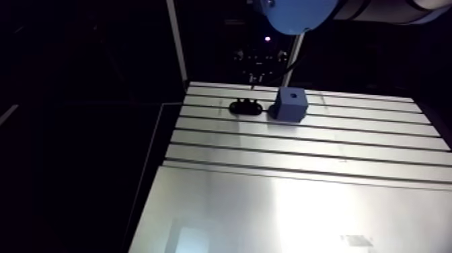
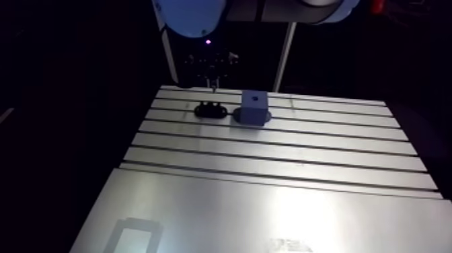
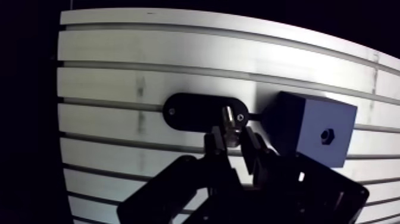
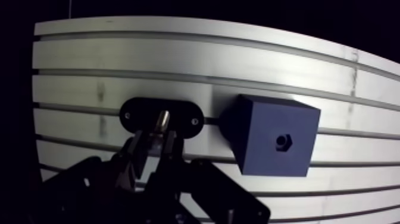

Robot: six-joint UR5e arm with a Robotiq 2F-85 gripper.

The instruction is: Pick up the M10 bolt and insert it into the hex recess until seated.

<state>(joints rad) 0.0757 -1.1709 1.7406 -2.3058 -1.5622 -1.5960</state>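
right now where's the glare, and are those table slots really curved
Arm view: glare washes the near table, its far end dimmer. Wrist view: slots bow only from the wide lens; the bolt glints between the end effector's dark fingers; the blue block's side face is shadowed.

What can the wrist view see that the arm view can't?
Only the wrist view shows the jaws pinching the shiny bolt over the black plate, and the six-sided hole in the blue block. Only the arm view shows the arm's light-blue joint cap and the wide smooth front of the table. Both show the plate, the block and the table's slots.
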